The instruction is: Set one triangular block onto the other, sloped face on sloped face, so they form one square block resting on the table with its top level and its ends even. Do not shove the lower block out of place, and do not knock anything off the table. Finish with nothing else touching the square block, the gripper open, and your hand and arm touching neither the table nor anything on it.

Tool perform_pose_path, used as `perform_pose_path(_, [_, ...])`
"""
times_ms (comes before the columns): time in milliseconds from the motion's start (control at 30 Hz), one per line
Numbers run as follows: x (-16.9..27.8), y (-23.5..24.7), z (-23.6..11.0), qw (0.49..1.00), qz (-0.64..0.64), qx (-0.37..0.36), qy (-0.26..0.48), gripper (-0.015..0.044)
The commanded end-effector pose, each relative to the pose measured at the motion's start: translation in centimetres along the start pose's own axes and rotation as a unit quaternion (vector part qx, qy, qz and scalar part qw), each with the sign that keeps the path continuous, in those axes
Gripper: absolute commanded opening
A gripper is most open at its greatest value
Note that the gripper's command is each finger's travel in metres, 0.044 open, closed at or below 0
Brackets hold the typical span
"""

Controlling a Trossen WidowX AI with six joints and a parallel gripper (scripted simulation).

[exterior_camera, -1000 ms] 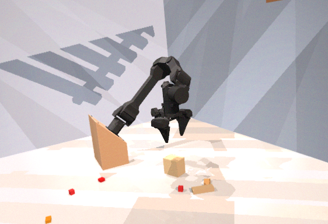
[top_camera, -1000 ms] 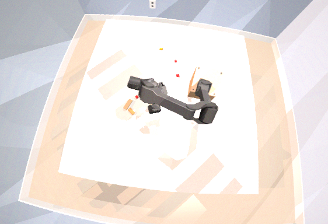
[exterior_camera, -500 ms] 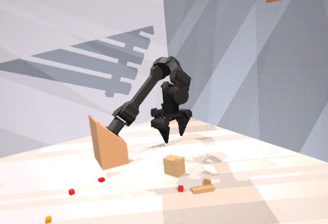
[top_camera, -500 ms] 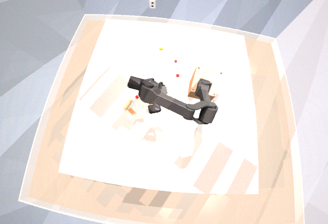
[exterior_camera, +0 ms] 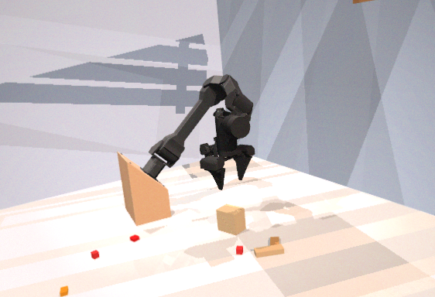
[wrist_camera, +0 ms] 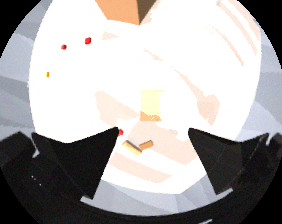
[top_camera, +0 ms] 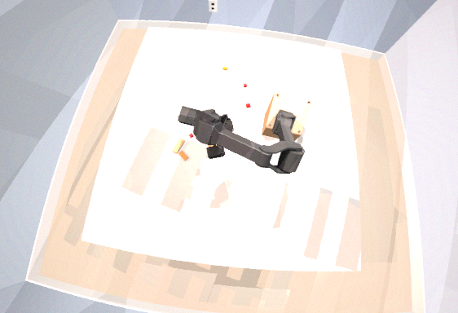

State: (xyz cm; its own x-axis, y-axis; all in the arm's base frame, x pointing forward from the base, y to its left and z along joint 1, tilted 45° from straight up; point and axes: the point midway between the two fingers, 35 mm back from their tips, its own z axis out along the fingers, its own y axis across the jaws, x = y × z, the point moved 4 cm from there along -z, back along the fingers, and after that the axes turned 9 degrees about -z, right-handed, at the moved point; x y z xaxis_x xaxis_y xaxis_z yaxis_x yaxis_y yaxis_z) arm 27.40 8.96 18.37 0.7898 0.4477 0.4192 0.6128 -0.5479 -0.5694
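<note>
The two triangular blocks stand together as one tan square block on the table. Its top looks level and its ends look roughly even; the sloped seam cannot be made out clearly. In the top view the arm hides nearly all of it. My gripper is wide open and empty, pointing down above the block, with a gap between the fingertips and its top. Nothing is seen touching the block.
A tan bar and a short orange-brown piece lie near the block, beside a red cube. Two more red cubes and an orange piece lie farther off. The arm stands on a wooden wedge.
</note>
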Motion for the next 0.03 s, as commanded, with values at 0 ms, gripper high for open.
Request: perform_pose_path(0, [0.02, 0.01, -0.02, 1.0, 0.002, -0.001, 0.0, 0.044])
